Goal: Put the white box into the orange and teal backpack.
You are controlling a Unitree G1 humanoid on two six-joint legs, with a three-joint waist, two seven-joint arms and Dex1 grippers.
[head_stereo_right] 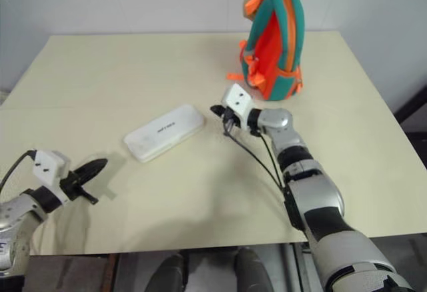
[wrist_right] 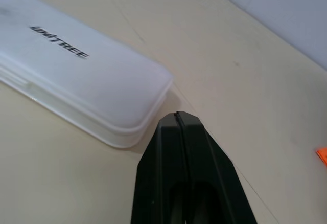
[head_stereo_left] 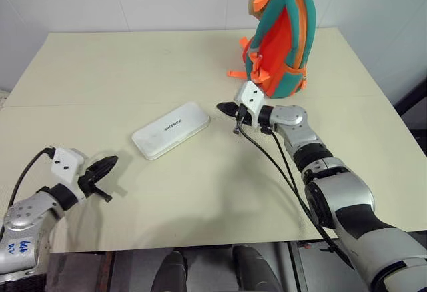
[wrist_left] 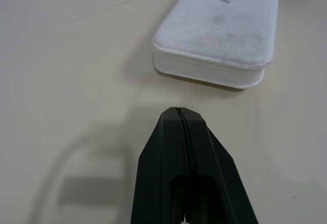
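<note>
We see the orange and teal backpack [head_stereo_left: 283, 42] upright at 1 o'clock, ready to load. The white box [head_stereo_left: 171, 130] lies flat mid-table, untouched. Our right gripper [head_stereo_left: 225, 109], at the box's 3 o'clock, and left gripper [head_stereo_left: 107, 166], at its 7 o'clock, flank it, both pinched closed and empty.

smooth matt plastic white box [head_stereo_left: 171, 130], cloth backpack [head_stereo_left: 280, 39], matt table [head_stereo_left: 133, 72]
</note>
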